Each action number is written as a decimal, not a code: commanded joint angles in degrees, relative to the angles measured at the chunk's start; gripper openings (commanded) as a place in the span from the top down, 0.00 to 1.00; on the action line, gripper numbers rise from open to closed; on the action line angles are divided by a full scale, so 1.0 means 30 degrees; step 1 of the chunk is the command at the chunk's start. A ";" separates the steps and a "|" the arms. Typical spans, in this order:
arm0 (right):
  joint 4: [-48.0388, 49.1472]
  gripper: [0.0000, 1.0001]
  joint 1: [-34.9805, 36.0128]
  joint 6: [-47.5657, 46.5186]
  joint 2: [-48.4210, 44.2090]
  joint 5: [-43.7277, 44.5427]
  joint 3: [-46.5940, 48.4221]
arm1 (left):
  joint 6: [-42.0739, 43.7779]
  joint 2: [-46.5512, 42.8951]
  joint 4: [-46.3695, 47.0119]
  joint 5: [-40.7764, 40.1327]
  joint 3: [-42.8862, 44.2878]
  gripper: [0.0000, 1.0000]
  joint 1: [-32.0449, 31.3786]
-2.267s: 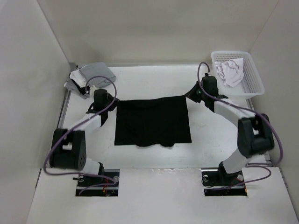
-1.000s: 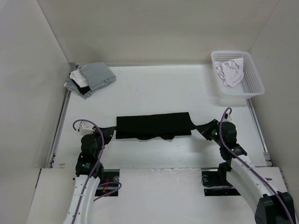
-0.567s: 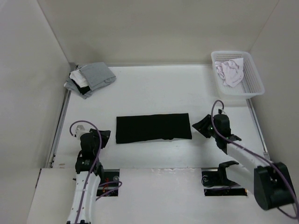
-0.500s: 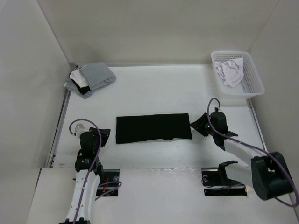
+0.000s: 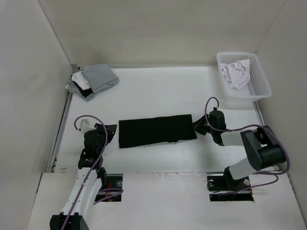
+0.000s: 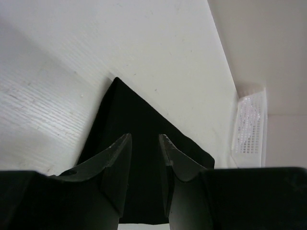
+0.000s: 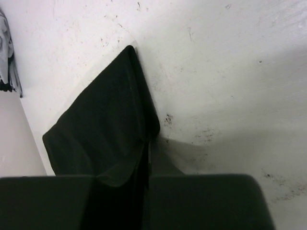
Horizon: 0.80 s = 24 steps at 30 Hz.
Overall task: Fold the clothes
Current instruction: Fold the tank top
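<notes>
The clothes [image 5: 157,130] are a black top lying as a long narrow strip across the middle of the table. My left gripper [image 5: 111,130] sits low at the strip's left end. In the left wrist view its fingers [image 6: 144,139] stand apart, open, with the black fabric [image 6: 144,115] lying on the table just beyond them. My right gripper [image 5: 197,127] is down at the strip's right end. In the right wrist view its jaws [image 7: 146,148] are closed to a thin slit on the edge of the black fabric [image 7: 100,124].
A stack of grey, white and black garments [image 5: 92,80] lies at the far left corner, also showing as a grey edge [image 7: 5,52]. A white basket [image 5: 261,91] at the far right holds a white garment [image 5: 236,73]. Walls close the table on three sides.
The spread top was folded toward me into a strip and let go. Both grippers then moved in to its ends. The right one opened wide and closed on the right end.
</notes>
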 commanded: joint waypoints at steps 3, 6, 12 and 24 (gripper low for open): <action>0.1134 1.00 -0.0891 0.0484 -0.2362 0.0419 -0.0446 | -0.0293 0.1436 0.3117 -0.0883 0.0580 0.73 -0.1992; -0.1409 1.00 -0.1420 -0.0568 -0.5377 0.1355 -0.0593 | -0.0440 0.2637 0.4201 -0.2318 0.0578 0.73 -0.4218; -0.7270 1.00 -0.0549 -0.2825 -1.0363 0.4371 0.1451 | -0.0440 0.6033 0.7041 -0.4605 0.1543 0.73 -0.8731; -1.1700 1.00 0.8151 -0.3415 -0.6829 1.0115 0.8394 | -0.0177 0.7418 0.8336 -0.3320 0.2689 0.73 -0.9061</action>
